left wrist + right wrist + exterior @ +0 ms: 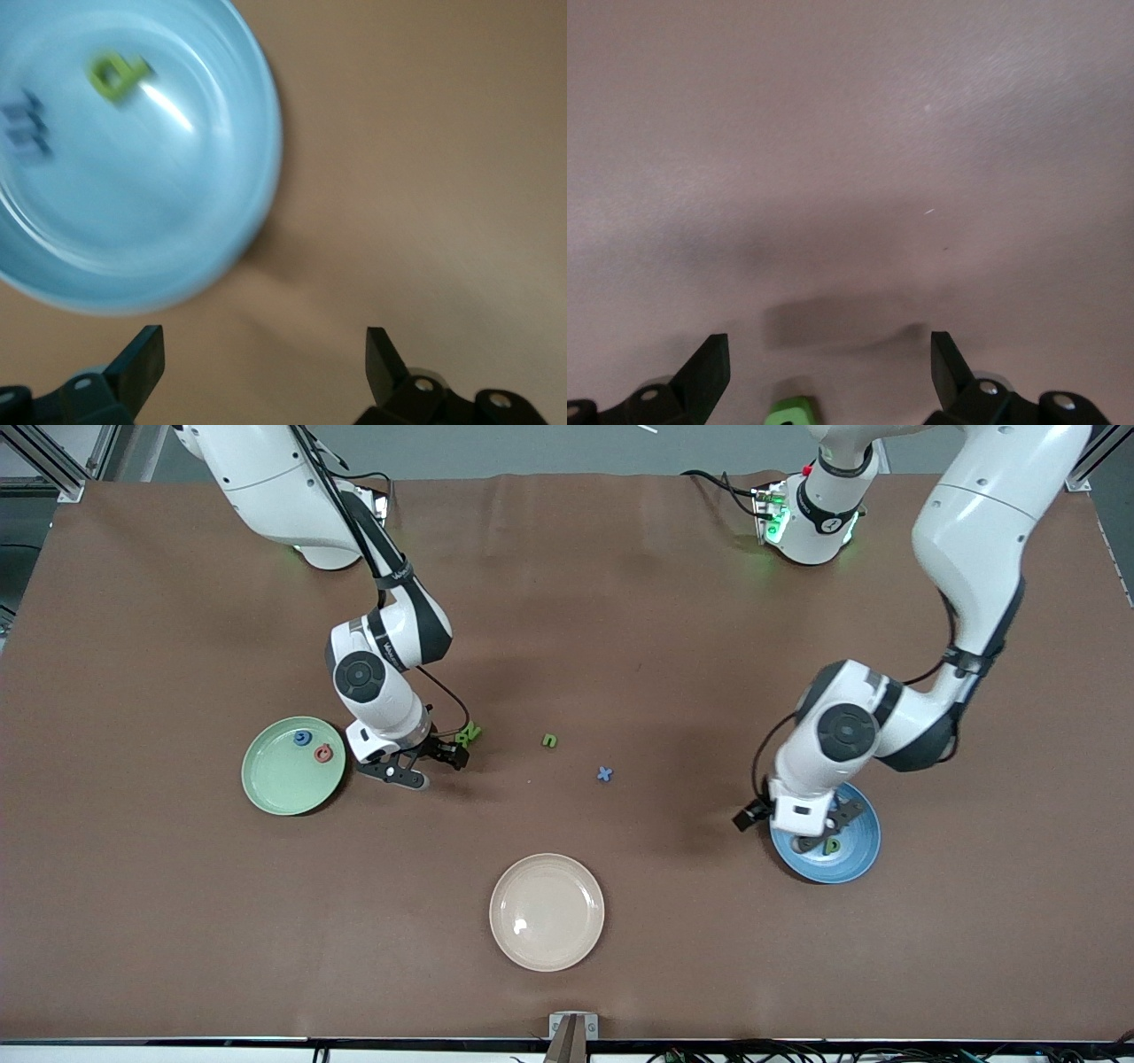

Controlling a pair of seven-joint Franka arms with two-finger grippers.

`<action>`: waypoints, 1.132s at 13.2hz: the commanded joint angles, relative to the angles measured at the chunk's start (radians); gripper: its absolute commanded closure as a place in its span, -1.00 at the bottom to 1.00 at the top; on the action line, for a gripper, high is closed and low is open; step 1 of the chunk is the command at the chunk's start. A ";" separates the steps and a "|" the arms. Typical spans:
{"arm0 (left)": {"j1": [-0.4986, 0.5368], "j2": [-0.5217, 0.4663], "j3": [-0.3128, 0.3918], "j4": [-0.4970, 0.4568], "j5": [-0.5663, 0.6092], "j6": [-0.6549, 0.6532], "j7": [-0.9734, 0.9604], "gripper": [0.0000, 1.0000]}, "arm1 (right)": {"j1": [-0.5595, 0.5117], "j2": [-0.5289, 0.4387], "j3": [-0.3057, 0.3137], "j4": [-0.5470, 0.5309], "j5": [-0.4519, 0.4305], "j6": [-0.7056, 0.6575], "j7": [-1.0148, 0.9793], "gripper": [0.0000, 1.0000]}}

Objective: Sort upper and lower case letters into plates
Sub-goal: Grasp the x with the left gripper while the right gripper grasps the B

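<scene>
While the cream plate (547, 911) nearest the front camera lies bare and takes no part, the sorting is midway. Next up the surface (620, 646), toward the left arm's end, the blue plate (864, 850) holds a green p (832, 846) and, in the left wrist view, a blurred blue letter (25, 126) beside it; the left gripper (819, 834) hangs just beside this plate with its jaws spread wide and nothing between them, so a lowercase drop looks just done. Toward the right arm's end, the green plate (294, 766) carries 2 capitals, a blue G (303, 738) and a red round letter (324, 754). Between the plates, the blue x (604, 774) and, slightly farther, the green n (550, 740) lie loose and well apart. The right gripper (416, 766) sits low just beside the green plate, jaws released and empty, with a small green letter cluster (469, 733) at its tips; which letters these are I cannot tell. Its next move likely calls for centring on 1 letter, descending and closing without nudging its neighbour, while the left arm should fetch x or n.
</scene>
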 commanded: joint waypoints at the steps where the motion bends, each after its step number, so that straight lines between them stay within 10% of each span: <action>1: -0.093 0.013 0.004 0.022 0.000 -0.003 -0.163 -1.00 | 0.052 0.022 -0.010 0.000 0.002 0.028 0.061 -1.00; 11: -0.353 0.173 0.016 0.179 0.010 0.006 -0.613 -0.80 | 0.098 -0.001 -0.010 -0.077 0.002 0.027 0.061 -0.93; 15: -0.422 0.222 0.062 0.245 0.007 0.006 -0.740 -0.70 | 0.098 -0.019 -0.010 -0.081 0.000 0.016 0.060 -0.35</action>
